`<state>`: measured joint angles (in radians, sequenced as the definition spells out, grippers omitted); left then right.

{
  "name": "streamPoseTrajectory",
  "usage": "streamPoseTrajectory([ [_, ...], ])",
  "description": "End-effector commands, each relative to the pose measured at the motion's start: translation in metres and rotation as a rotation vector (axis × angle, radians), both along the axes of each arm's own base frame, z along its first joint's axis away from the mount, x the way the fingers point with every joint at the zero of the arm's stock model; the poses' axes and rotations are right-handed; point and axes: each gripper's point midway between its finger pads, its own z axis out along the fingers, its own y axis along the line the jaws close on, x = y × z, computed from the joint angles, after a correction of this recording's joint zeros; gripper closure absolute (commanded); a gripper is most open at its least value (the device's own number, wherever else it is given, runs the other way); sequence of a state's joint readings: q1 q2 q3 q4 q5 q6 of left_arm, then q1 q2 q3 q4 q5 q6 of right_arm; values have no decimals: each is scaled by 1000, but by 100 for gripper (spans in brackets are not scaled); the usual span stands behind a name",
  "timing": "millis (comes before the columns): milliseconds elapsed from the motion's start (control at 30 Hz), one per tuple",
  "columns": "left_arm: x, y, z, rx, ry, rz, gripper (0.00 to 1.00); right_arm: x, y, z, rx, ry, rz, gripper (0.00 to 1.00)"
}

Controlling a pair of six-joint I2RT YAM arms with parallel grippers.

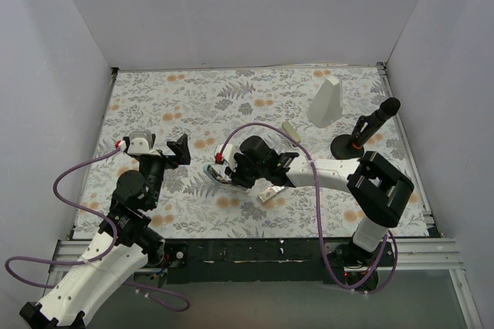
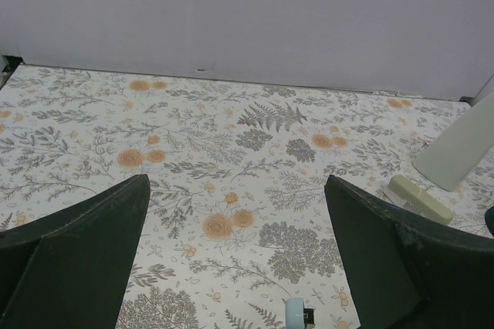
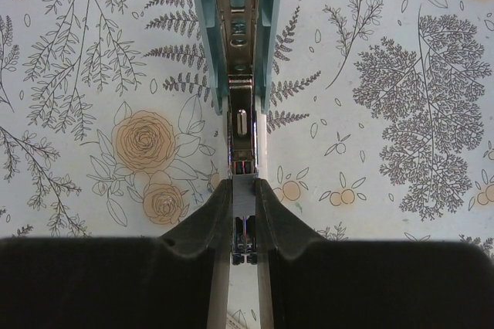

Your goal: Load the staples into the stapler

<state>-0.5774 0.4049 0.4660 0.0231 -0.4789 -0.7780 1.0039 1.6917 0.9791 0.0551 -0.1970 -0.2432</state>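
Right wrist view, right gripper clamped on staples lined up with open stapler, mid-table, left gripper spread wide toward left edge.

Right hand low at the blue stapler; left hand apart, jaws wide; staple box beside the right forearm

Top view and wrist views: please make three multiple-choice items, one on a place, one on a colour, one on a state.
1. Where does the white wedge block stand? A far right; B near left; C centre.
2. The stapler before the right gripper is: A beige; B light blue; C red.
3. The left gripper is: A open, empty; B shut; C holding staples.
Key: A, it stands near the far right corner; B, blue shell in the right wrist view; A, jaws wide apart, nothing between.
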Motion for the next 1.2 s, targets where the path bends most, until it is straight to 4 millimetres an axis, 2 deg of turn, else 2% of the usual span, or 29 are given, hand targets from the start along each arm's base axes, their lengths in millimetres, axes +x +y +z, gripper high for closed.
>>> streamPoseTrajectory([
  [0,2,1,-4,11,5,6,2,2,4,1,9,-22,9,91],
  [533,3,-1,-4,12,7,-2,2,1,3,-7,-13,-9,11,91],
  [833,3,-1,-4,11,7,-5,2,-4,7,6,19,-5,37,91],
  [1167,2,-1,-4,9,6,-6,2,-4,6,5,16,-4,34,91],
])
